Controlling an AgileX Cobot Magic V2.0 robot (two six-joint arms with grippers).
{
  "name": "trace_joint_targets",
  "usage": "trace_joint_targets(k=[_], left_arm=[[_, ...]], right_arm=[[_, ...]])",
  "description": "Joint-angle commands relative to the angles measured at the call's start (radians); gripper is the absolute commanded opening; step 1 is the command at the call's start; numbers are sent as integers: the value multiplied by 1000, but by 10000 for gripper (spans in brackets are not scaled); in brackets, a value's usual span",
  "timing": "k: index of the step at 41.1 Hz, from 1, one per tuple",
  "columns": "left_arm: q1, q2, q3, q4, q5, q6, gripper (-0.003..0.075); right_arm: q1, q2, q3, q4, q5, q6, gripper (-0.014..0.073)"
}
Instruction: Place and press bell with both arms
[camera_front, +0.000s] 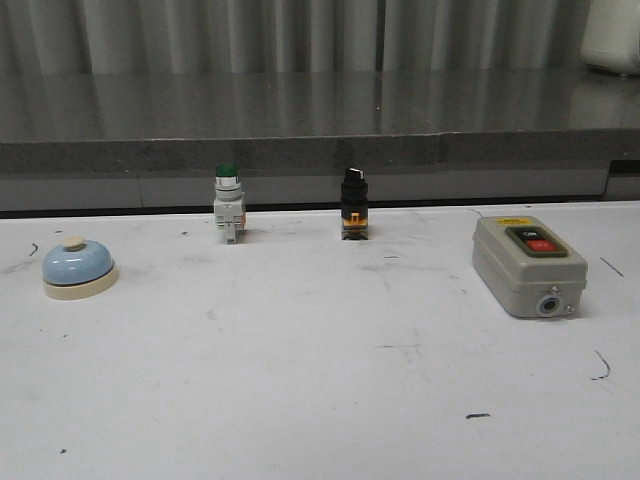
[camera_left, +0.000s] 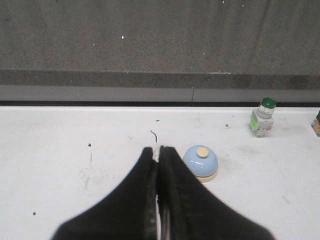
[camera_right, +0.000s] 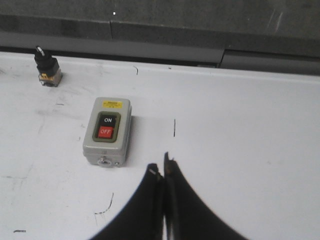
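Note:
The light-blue bell (camera_front: 78, 269) with a cream base and cream button sits upright on the white table at the far left. It also shows in the left wrist view (camera_left: 200, 163), just beside my left gripper (camera_left: 159, 150), which is shut and empty, apart from the bell. My right gripper (camera_right: 162, 167) is shut and empty above the bare table, near the grey switch box (camera_right: 107, 131). Neither arm shows in the front view.
A green-capped push button (camera_front: 228, 204) and a black selector switch (camera_front: 354, 205) stand at the table's back edge. The grey switch box (camera_front: 528, 265) with ON and OFF buttons lies at the right. A grey ledge runs behind the table.

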Motion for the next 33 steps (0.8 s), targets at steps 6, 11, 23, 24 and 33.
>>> trace_joint_targets(k=[6, 11, 23, 24, 33], left_arm=[[0, 74, -33, -9, -55, -10, -20], [0, 103, -33, -9, -51, -10, -12], [0, 152, -33, -9, -36, -10, 482], [0, 153, -33, -9, -36, -10, 521], [0, 175, -33, -39, -34, -10, 526]], right_arm=[[-5, 107, -37, 5, -75, -2, -69], [-5, 137, -37, 5, -79, -2, -57], [-5, 148, -37, 5, -95, -2, 420], [-5, 148, -37, 5, -95, -2, 458], [-5, 148, -37, 5, -90, -2, 519]])
